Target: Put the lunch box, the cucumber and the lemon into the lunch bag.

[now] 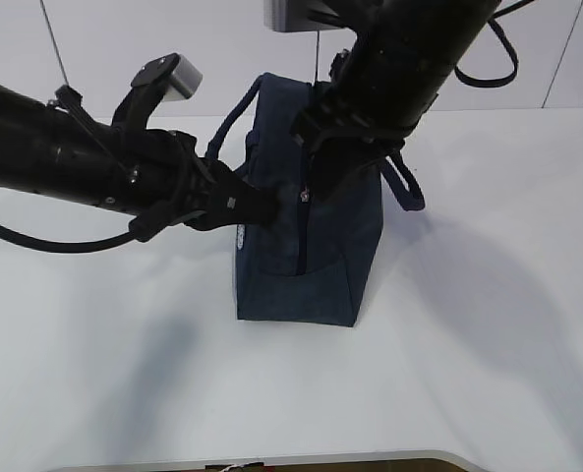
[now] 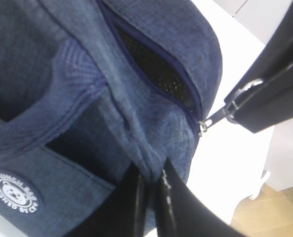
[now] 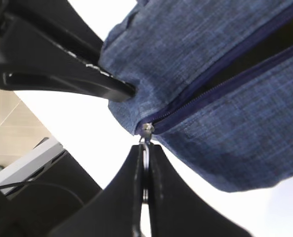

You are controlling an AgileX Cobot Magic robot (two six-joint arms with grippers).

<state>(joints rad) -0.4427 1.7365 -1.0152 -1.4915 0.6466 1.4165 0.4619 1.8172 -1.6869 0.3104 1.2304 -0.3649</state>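
Clamped in my right gripper (image 3: 145, 168) is the metal ring pull (image 3: 146, 148) of the boxy navy fabric lunch bag (image 1: 306, 246) — zipper running away from it; my left gripper (image 2: 151, 197) pinches the bag's corner — standing mid-table.

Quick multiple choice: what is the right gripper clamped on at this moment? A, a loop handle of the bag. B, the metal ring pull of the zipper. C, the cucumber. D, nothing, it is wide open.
B: in the right wrist view the right gripper is shut on the metal ring pull at the end of the lunch bag's zipper, while the left gripper pinches the fabric nearby.
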